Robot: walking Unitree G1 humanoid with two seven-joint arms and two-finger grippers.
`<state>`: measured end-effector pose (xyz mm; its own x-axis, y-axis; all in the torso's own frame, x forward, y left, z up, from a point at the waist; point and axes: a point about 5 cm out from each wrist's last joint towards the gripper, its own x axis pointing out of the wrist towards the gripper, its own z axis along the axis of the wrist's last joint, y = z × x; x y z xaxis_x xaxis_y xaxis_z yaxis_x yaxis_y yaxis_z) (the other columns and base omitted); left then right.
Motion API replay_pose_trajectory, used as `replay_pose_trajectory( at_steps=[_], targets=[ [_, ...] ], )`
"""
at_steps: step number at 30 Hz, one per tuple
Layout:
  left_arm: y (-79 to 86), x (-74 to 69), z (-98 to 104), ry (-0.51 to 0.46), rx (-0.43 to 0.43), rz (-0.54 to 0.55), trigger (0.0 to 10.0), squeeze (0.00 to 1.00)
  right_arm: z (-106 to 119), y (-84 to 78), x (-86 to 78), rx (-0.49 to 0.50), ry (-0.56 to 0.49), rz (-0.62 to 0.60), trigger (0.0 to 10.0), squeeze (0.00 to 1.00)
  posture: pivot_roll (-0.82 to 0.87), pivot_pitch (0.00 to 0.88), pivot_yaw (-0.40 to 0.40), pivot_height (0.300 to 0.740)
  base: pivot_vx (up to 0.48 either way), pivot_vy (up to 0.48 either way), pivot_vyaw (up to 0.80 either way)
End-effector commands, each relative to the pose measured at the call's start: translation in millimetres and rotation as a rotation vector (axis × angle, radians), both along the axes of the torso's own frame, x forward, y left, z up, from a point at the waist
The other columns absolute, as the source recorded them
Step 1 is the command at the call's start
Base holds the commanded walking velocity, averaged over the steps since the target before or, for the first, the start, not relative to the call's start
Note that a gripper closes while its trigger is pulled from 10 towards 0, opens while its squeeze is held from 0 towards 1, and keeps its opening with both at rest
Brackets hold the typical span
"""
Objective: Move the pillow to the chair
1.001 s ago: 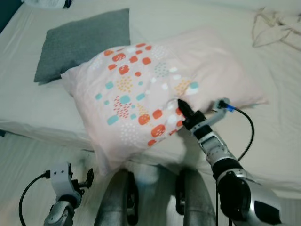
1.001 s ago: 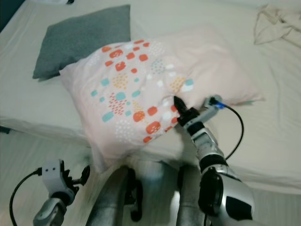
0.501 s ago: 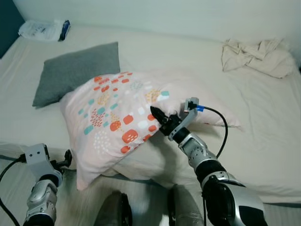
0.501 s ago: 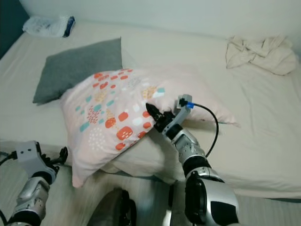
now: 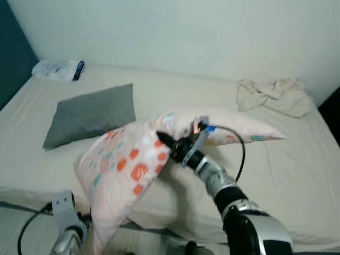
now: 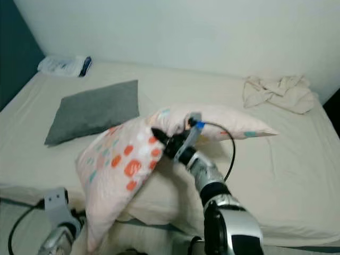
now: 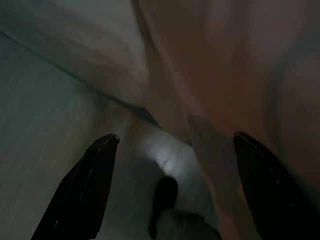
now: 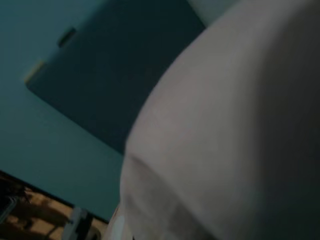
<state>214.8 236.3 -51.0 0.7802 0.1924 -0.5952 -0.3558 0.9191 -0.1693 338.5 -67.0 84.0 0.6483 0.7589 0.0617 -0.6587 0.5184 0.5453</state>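
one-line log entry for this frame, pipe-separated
phase: lifting | right gripper: shut on patterned pillow, raised off bed | left gripper: open, low beside bed | grey pillow: on bed

I see a bed (image 5: 313, 175) with a cream sheet running wall to wall ahead of me. A grey cushion (image 5: 90, 113) lies flat on its left side. Beyond that, in the far left corner, sits a white plastic bag (image 5: 56, 69) with a dark blue end. A crumpled beige cloth (image 5: 273, 95) is heaped at the far right, near the pale wall (image 5: 186, 32).
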Motion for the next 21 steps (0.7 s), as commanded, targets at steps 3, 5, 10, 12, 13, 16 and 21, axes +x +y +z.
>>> replay_pose_trajectory(
  at_steps=[3,5,10,12,13,16,21],
  targets=[
    [-11.0,-25.4,-19,0.123,-0.036,-0.003,10.0,0.0,-39,1.8,-22.7,-0.158,0.116,0.0,1.8,0.0,-0.01,0.03,-0.022,0.74,0.0,0.0,0.0],
    [-13.6,-35.5,-26,0.169,-0.053,0.013,10.0,0.0,-59,-3.6,-35.6,-0.211,0.198,-0.019,10.0,0.0,-0.01,0.02,-0.03,0.74,0.0,0.0,0.0],
    [-16.7,-49.3,-34,0.223,-0.081,0.04,10.0,0.0,-86,-8.9,-58.9,-0.297,0.298,0.004,10.0,0.0,0.0,0.008,-0.035,0.74,0.0,0.0,0.0],
    [-19.9,-56.6,-38,0.254,-0.094,0.046,10.0,0.0,-99,-9.1,-72.8,-0.366,0.33,0.041,10.0,0.0,0.0,0.006,-0.041,0.74,0.0,0.0,0.0],
    [-23.0,-62.2,-41,0.277,-0.101,0.045,10.0,0.0,-109,-7.8,-84.6,-0.407,0.359,0.072,10.0,0.0,0.0,0.003,-0.044,0.74,0.0,0.0,0.0],
    [-26.8,-68.6,-44,0.303,-0.104,0.037,10.0,0.0,-121,-8.8,-97.8,-0.46,0.406,0.077,10.0,0.0,0.01,0.001,-0.053,0.74,0.0,0.0,0.0],
    [-28.6,-75.2,-47,0.331,-0.097,0.023,10.0,0.0,-138,-18.1,-114.8,-0.61,0.457,0.063,10.0,0.0,0.02,0.0,-0.055,0.74,0.0,0.0,0.48]
  ],
)
